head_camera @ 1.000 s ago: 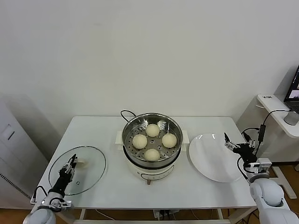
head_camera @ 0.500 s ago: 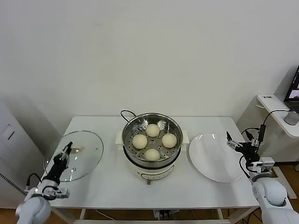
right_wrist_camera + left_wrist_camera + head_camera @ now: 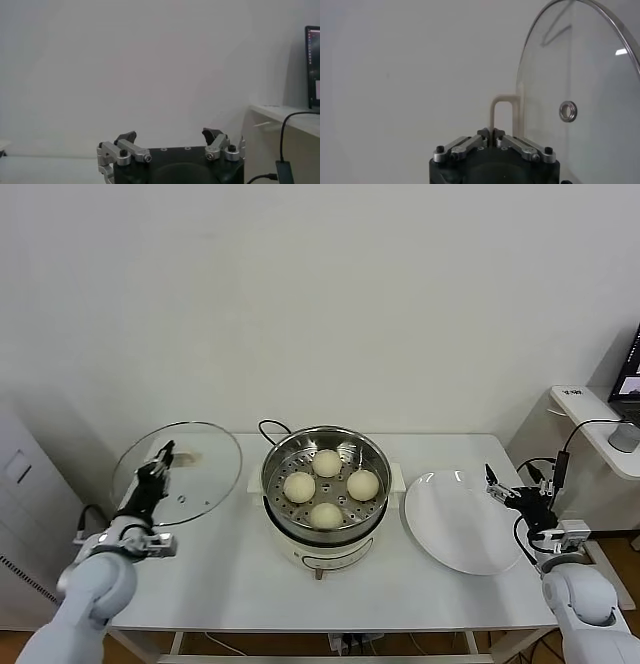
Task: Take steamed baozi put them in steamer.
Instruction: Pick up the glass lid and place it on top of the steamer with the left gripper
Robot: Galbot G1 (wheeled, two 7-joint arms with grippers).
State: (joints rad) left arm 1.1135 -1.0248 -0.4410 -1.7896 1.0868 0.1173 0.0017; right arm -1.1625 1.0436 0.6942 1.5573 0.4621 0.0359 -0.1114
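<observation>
Four pale cream baozi (image 3: 326, 488) sit inside the shiny steel steamer (image 3: 280, 456) on its cream base at the table's middle. My left gripper (image 3: 157, 471) is shut on the cream handle (image 3: 503, 114) of the round glass lid (image 3: 180, 474) and holds the lid tilted in the air left of the steamer. The lid also shows in the left wrist view (image 3: 580, 100). My right gripper (image 3: 510, 495) is open and empty, at the right edge of the white plate (image 3: 455, 519); it also shows in the right wrist view (image 3: 170, 137).
The steamer's black cord (image 3: 270, 427) loops behind it. A white side shelf (image 3: 595, 424) with cables stands at the right. The white table (image 3: 220, 574) carries nothing in front of the steamer.
My left gripper has lifted the glass lid off the table and carried it up and toward the steamer, tilting it. The right gripper has stayed near the plate's edge.
</observation>
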